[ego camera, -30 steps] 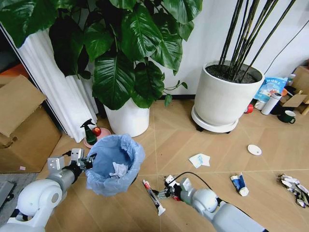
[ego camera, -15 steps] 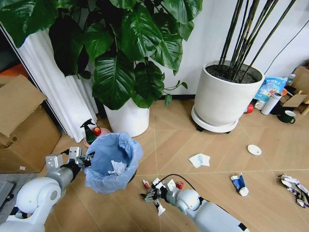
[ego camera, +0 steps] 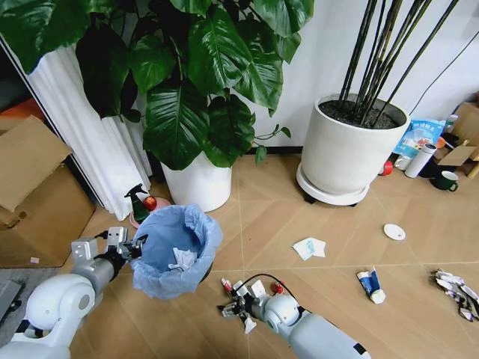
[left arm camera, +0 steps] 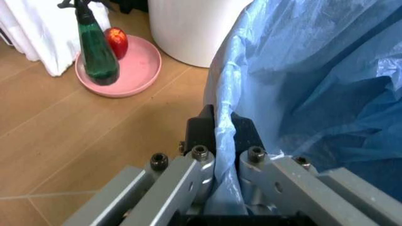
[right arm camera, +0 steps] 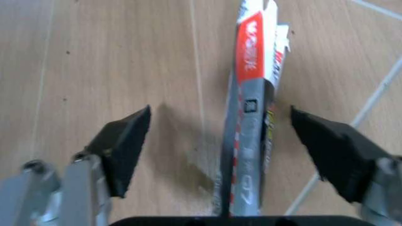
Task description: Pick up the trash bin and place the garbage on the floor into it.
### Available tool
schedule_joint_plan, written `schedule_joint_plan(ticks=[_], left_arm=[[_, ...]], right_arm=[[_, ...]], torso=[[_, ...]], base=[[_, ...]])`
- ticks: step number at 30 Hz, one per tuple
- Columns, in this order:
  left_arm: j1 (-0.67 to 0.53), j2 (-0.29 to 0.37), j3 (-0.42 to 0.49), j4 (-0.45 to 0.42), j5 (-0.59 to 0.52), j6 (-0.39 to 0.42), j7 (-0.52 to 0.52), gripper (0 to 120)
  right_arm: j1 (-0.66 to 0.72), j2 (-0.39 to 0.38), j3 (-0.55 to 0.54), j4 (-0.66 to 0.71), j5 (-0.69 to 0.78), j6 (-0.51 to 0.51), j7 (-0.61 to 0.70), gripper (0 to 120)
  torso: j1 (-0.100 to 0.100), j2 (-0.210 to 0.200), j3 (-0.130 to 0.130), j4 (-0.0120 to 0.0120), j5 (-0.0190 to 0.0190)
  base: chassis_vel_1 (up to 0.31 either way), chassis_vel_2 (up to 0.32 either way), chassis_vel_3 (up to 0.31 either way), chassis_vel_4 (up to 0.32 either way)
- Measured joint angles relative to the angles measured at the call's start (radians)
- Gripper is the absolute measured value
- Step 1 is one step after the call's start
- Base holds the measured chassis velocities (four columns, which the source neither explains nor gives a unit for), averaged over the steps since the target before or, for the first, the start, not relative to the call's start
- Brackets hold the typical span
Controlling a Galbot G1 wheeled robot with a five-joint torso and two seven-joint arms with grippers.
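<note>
Your right gripper (right arm camera: 217, 136) hangs spread wide over the thin tube (right arm camera: 251, 141) lying on the floor (ego camera: 329, 224), near-centre. To the left, your left gripper (left arm camera: 217, 136) pinches the trash bin (ego camera: 176, 250) by its blue-bagged rim.

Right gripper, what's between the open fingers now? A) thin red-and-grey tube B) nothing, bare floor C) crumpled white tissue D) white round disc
A: the right gripper is open with the thin red-and-grey tube lying on the floor between its fingers, not yet clamped.
</note>
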Motion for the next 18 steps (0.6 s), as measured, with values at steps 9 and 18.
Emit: schedule_joint_plan(ticks=[9,18], left_arm=[[-0.005,0.000,0.006,0.000,0.000,0.000,0.000,0],[-0.006,0.001,0.006,0.001,0.000,0.001,0.001,0]], right_arm=[[-0.005,-0.006,0.018,-0.013,0.007,0.012,-0.038,45],[-0.016,-0.009,0.019,-0.002,0.015,0.018,-0.041,14]], torso=[[0.000,0.000,0.000,0.0000,0.0000],[0.000,0.000,0.000,0.0001,0.0001]], base=[[0.000,0.000,0.000,0.000],[0.000,0.000,0.000,0.000]])
